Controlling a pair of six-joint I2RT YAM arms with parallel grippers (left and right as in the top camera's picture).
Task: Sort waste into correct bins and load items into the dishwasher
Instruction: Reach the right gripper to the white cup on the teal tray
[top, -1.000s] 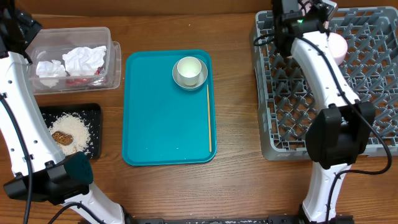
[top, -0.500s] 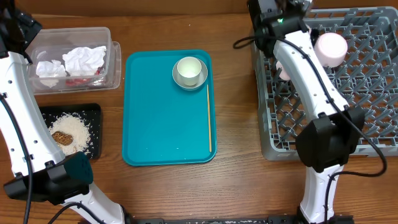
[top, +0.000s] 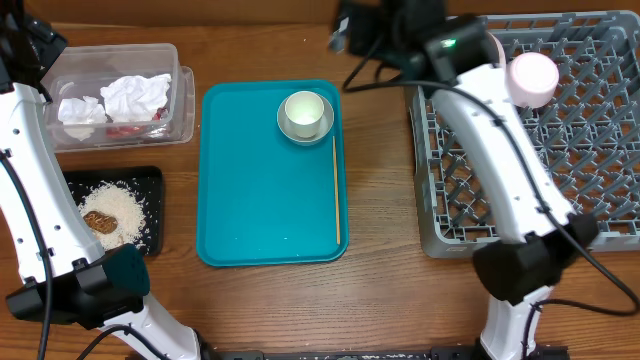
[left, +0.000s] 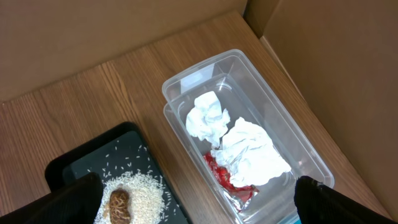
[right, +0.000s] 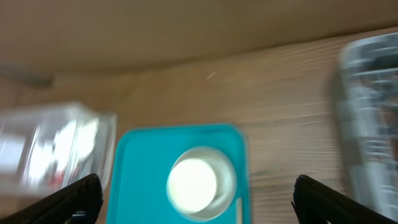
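A white cup (top: 304, 110) sits inside a grey-white bowl (top: 288, 127) at the far right corner of the teal tray (top: 260, 200). In the blurred right wrist view the cup (right: 193, 182) lies ahead of my right gripper (right: 198, 183), which is open and empty. Overhead, that right gripper (top: 357, 25) hovers past the tray's far right corner. A pale pink plate (top: 532, 76) rests in the grey dish rack (top: 600, 150). The clear tub (left: 249, 124) holds white napkins (left: 249, 152) and a red wrapper (left: 227, 180). The black tray (left: 81, 165) carries rice crumbs (left: 140, 190) and a brown biscuit piece (left: 118, 204). My left gripper (left: 198, 186) hangs open above both bins.
A thin wooden stick (top: 336, 190) lies along the teal tray's right side. Cardboard walls (left: 336, 68) stand behind and beside the tub. The right arm (top: 500, 170) stretches over the rack's left edge. The left arm (top: 25, 170) runs down the table's left side.
The right gripper opened and left the pink plate in the rack. It then swung left, from above the rack to beyond the teal tray's far corner. The left arm stayed still.
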